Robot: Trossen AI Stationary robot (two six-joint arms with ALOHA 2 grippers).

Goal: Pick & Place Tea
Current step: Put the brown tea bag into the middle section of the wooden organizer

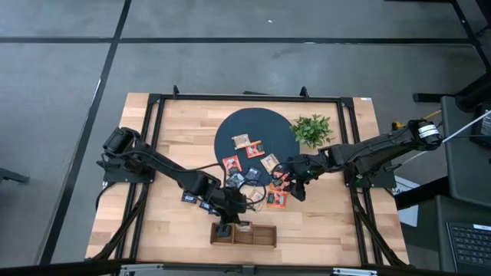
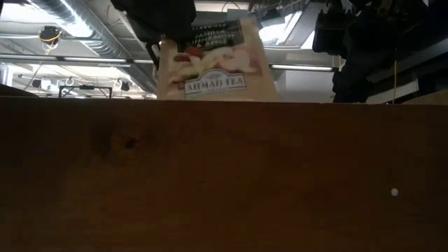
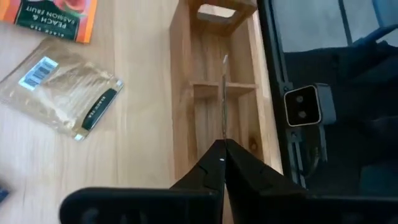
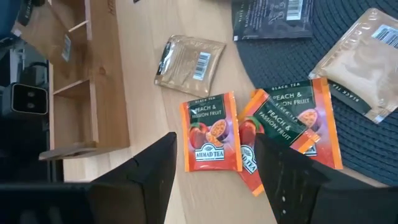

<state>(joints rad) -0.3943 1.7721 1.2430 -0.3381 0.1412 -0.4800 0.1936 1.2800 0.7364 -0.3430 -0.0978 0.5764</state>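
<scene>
My left gripper [image 3: 222, 146] is shut on a beige tea sachet [image 2: 213, 63] above the middle of the narrow wooden tray [image 1: 257, 236] near the table's front edge. The left wrist view shows this sachet edge-on [image 3: 224, 93] over the tray's dividers. My right gripper [image 4: 217, 177] hovers open over two orange-red sachets [image 4: 211, 134] lying flat on the wood beside the dark round mat [image 1: 255, 138]. Several more sachets, beige [image 4: 186, 62], dark [image 4: 270, 18] and orange, lie on the mat and around it. My left gripper pinches the beige sachet by one upper edge [image 3: 224, 138] between its two fingers, slanting down from the table's left. The sachet stands on edge below and ahead of the fingers, over the tray. The tray's near wall [image 2: 224, 175] hides its lower part, so whether it touches the tray cannot be told.
A leafy green plant [image 1: 312, 129] stands at the mat's far right. A loose beige sachet [image 3: 62, 93] and an orange one [image 3: 56, 15] lie on the wood just beyond the tray. The black frame rails [image 1: 153, 153] run along the table's sides.
</scene>
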